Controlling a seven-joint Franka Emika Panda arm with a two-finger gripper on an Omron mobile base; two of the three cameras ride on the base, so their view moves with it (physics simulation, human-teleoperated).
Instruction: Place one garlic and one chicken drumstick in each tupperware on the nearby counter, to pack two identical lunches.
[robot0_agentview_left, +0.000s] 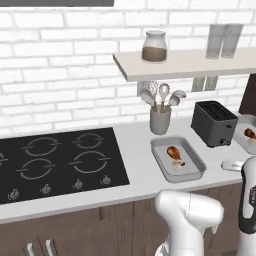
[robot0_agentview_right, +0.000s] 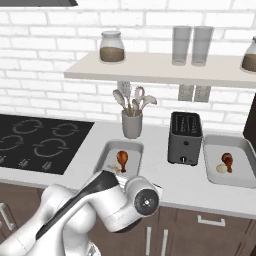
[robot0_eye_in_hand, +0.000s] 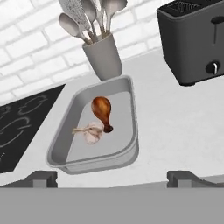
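Resting on the white counter beside the toaster, the pale-grey tupperware holds a reddish-brown chicken drumstick touching an off-white garlic, while the gripper hovers released.

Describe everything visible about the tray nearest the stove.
The tray is a shallow pale-grey rectangle with rounded corners and a raised rim, lidless, plastic-looking. It lies flat on the light counter, between the black stove and the toaster, in front of the utensil cup. Inside lie one brown drumstick and one pale garlic bulb, touching each other near the middle.
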